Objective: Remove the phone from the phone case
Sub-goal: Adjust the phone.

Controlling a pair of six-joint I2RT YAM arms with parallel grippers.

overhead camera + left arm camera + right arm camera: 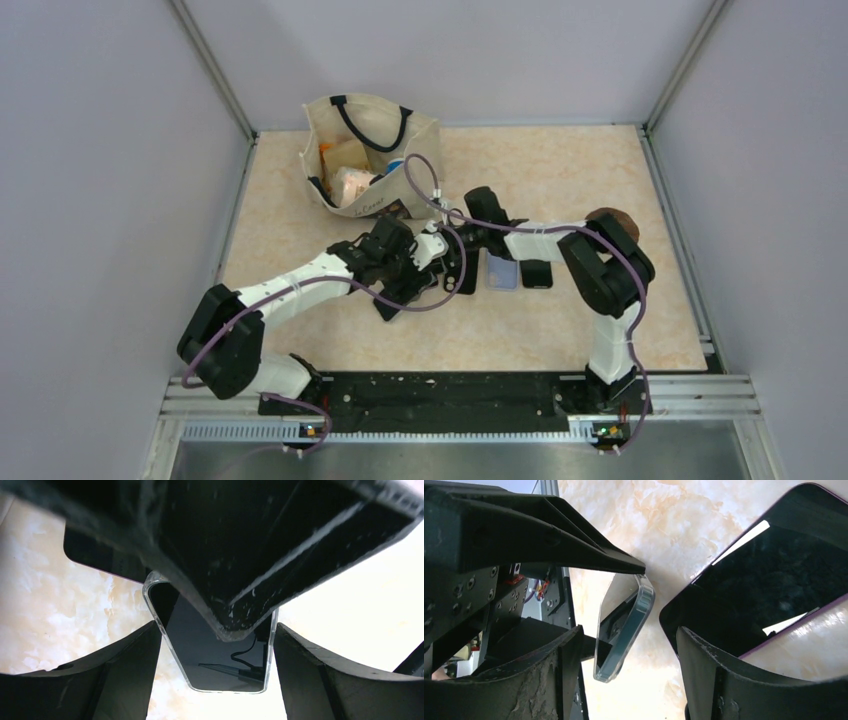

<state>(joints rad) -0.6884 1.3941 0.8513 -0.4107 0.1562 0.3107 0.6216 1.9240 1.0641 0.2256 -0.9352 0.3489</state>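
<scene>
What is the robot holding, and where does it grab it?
The left gripper clamps the black phone in its clear plastic case by its two long edges.

Two arms are reaching in from the bottom of the top view, each carrying one gripper, the left gripper (pixel 217 652) and the right gripper (pixel 629 645), with two fingers apiece. One tote bag (pixel 422 138) is standing at the upper left of the table (pixel 580 330), holding several packets too jumbled to count. One phone (pixel 200 645) is sitting in one clear phone case (pixel 634 615), and right of centre in the top view three flat pieces are lying side by side: a black slab (pixel 466 272), a lavender-blue slab (pixel 502 271) and another black slab (pixel 536 273).
</scene>
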